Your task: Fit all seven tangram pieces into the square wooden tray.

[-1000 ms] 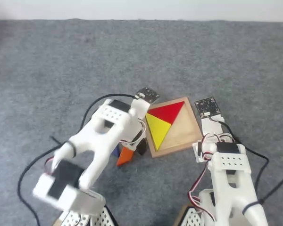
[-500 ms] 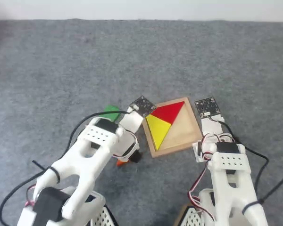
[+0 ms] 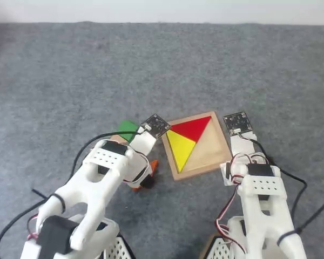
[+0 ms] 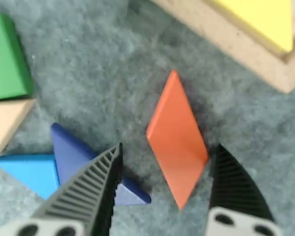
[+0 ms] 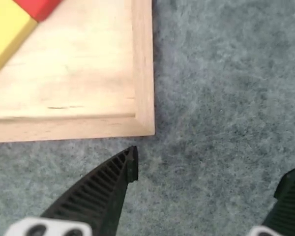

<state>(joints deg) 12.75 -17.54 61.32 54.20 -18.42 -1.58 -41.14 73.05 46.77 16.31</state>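
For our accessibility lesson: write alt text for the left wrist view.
The open left gripper hangs over an orange parallelogram on grey carpet. A dark blue triangle, light blue piece, green piece and tan piece lie nearby; a corner of the wooden tray holds a yellow piece.

A grey, felt-like fabric mat (image 3: 70, 70) covers the tabletop across the high view, an even mid-grey flecked with lighter and darker fibres. Along the far side a plain white band (image 3: 162, 11) runs the full width of that view, meeting the mat in a slightly uneven line. Toward the far left corner the mat looks a shade darker. Seen close from the two wrist views, the same fabric shows a short, fuzzy, matted pile lying flat, with soft shadows falling on it here and there.
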